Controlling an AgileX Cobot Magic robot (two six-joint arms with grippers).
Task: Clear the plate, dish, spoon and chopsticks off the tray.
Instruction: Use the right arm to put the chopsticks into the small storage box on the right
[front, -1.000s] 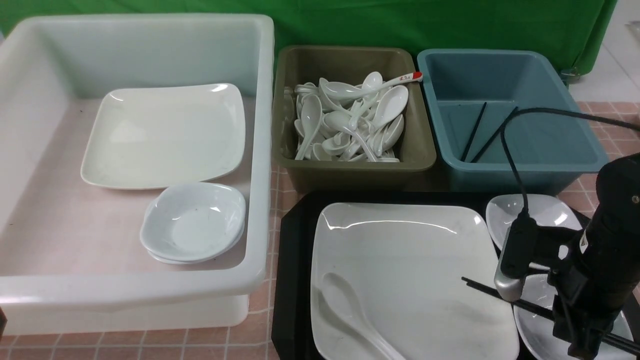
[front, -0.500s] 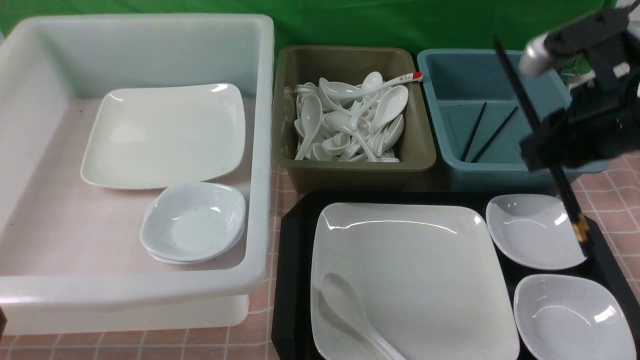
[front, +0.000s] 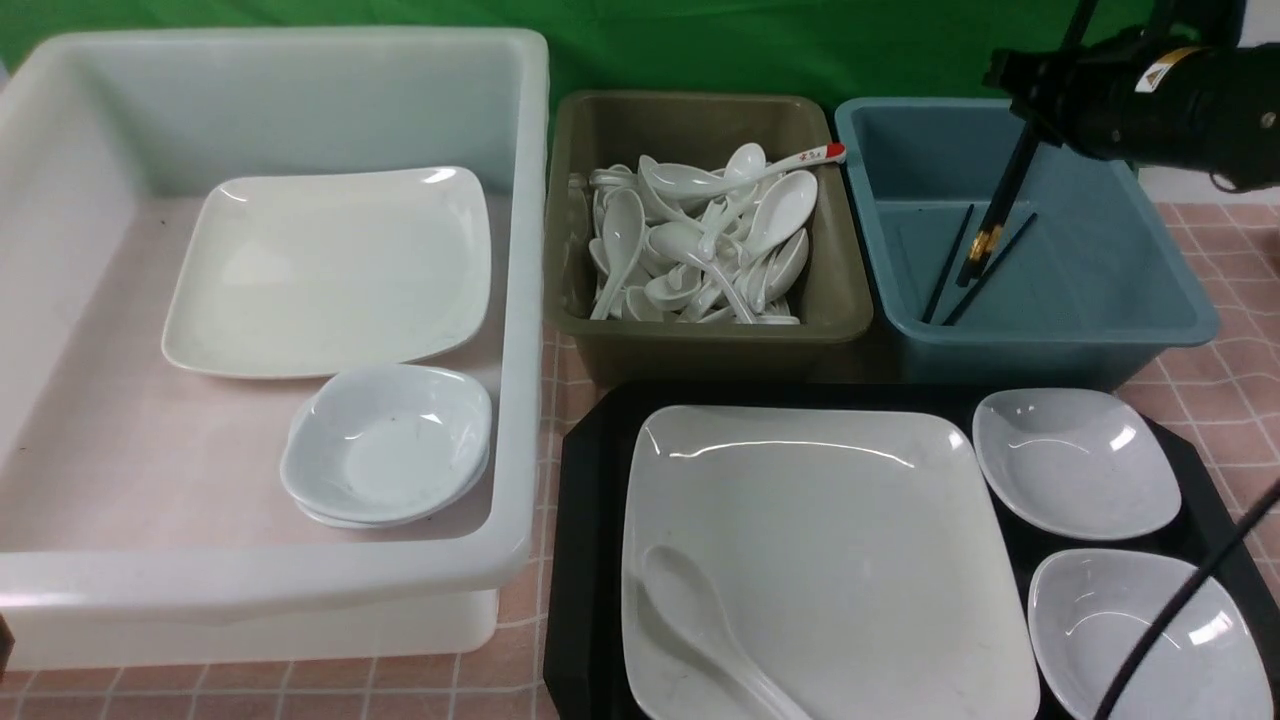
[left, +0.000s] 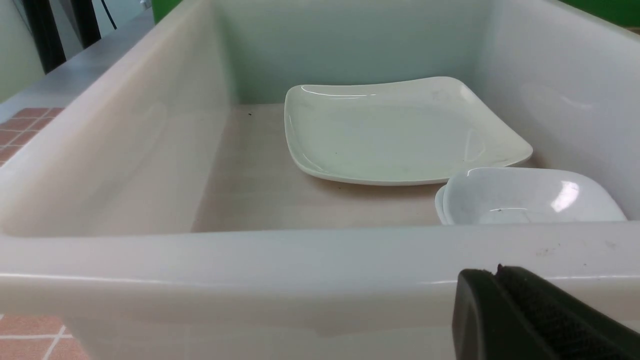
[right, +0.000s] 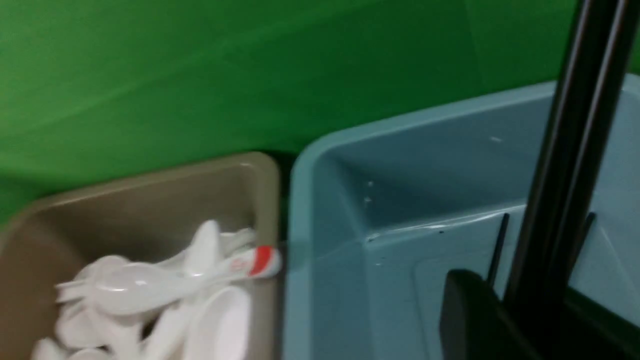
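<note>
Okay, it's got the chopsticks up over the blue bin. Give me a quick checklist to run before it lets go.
1. Grip: ok. The right end effector clamps the chopsticks, which hang steeply, gold caps down.
2. Over the target: ok. In the front view their lower ends sit inside the blue tub.
3. Landing spot: ok. Only two loose black sticks lie in it.
4. Height of the tips above the tub floor: cannot tell.
5. Other arm clear: ok. The left end effector is shut, by the white tub.
6. Tray cleared: not ok. Plate, spoon and two small dishes are on it.
</note>
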